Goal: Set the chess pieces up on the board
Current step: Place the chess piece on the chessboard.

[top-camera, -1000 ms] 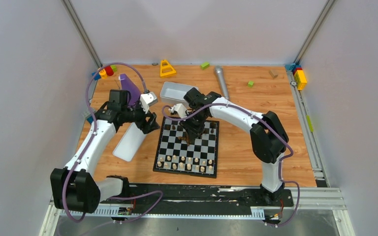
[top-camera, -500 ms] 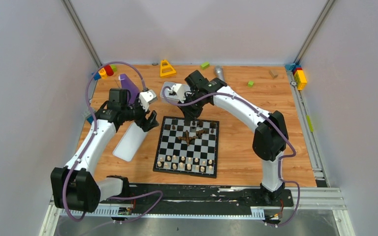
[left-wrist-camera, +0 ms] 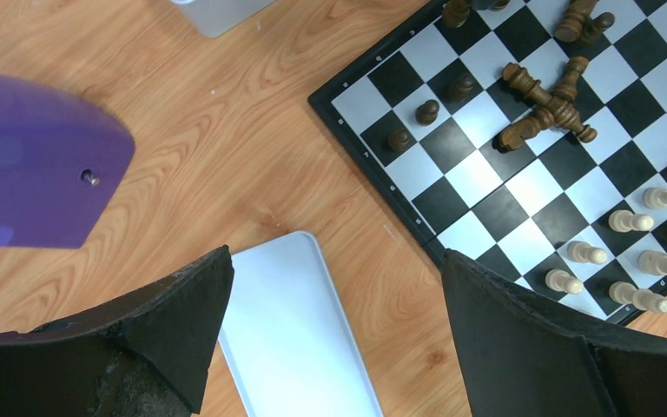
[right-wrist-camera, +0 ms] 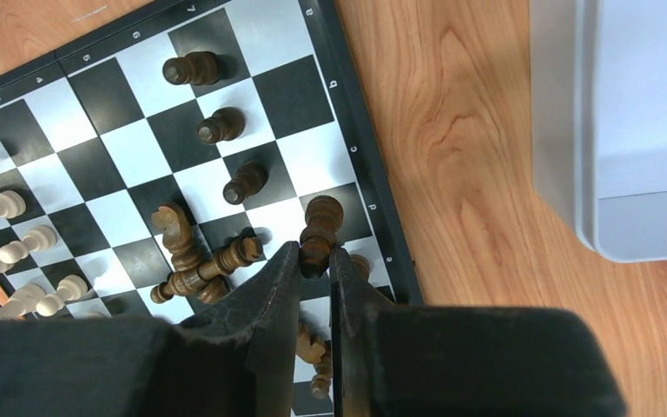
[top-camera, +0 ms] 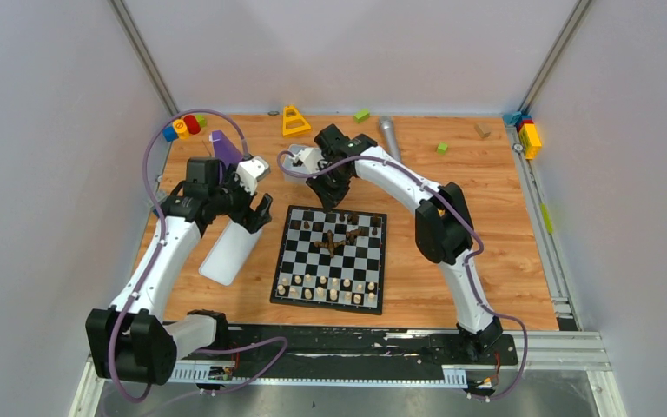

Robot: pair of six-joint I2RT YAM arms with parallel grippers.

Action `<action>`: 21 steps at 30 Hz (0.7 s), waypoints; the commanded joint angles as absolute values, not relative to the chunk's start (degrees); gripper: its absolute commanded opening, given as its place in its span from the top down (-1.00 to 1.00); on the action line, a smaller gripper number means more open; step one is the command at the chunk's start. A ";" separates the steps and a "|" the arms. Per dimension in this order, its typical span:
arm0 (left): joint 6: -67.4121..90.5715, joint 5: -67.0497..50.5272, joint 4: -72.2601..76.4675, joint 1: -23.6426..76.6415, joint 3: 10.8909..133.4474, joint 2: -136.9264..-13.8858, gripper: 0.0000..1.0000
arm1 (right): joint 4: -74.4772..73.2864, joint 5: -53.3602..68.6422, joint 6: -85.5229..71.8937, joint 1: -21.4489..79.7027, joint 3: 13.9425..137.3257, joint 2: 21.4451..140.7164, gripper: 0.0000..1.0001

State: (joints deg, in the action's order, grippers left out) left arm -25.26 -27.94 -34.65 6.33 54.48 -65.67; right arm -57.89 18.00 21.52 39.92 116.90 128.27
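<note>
The checkered board (top-camera: 363,268) lies in the middle of the table. Pale pieces (top-camera: 328,287) stand in its two near rows. Dark pieces (top-camera: 337,241) lie in a heap near its middle, and a few dark pawns (left-wrist-camera: 427,111) stand by the far left corner. My right gripper (right-wrist-camera: 314,252) is shut on a dark brown piece (right-wrist-camera: 320,224), held above the board's far edge (right-wrist-camera: 352,139). My left gripper (left-wrist-camera: 334,261) hangs open and holds nothing, left of the board, over a white lid (left-wrist-camera: 300,339).
A white tray (right-wrist-camera: 643,130) sits just beyond the board. A purple object (top-camera: 226,148) stands behind the left arm. Along the back lie a yellow triangle (top-camera: 294,120), green blocks (top-camera: 361,115), a grey cylinder (top-camera: 387,130) and coloured blocks (top-camera: 528,135).
The right arm swung from the middle of the board to its far edge, carrying a dark piece. The left gripper's jaws widened and it drew back slightly to the left.
</note>
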 commanded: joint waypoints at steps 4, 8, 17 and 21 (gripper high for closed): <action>-23.48 -26.07 -35.04 4.88 56.44 -63.45 -0.96 | -60.38 16.62 21.92 39.81 122.57 130.00 0.93; -23.40 -26.41 -34.89 4.85 56.43 -63.52 -0.96 | -60.85 16.30 22.28 39.81 122.78 130.49 0.93; -22.69 -26.57 -34.80 4.70 56.21 -63.63 -0.97 | -60.83 18.50 21.54 40.06 126.01 132.62 0.92; -22.53 -26.29 -34.85 4.52 56.15 -63.51 -0.97 | -60.64 18.98 21.66 40.38 126.72 133.63 0.91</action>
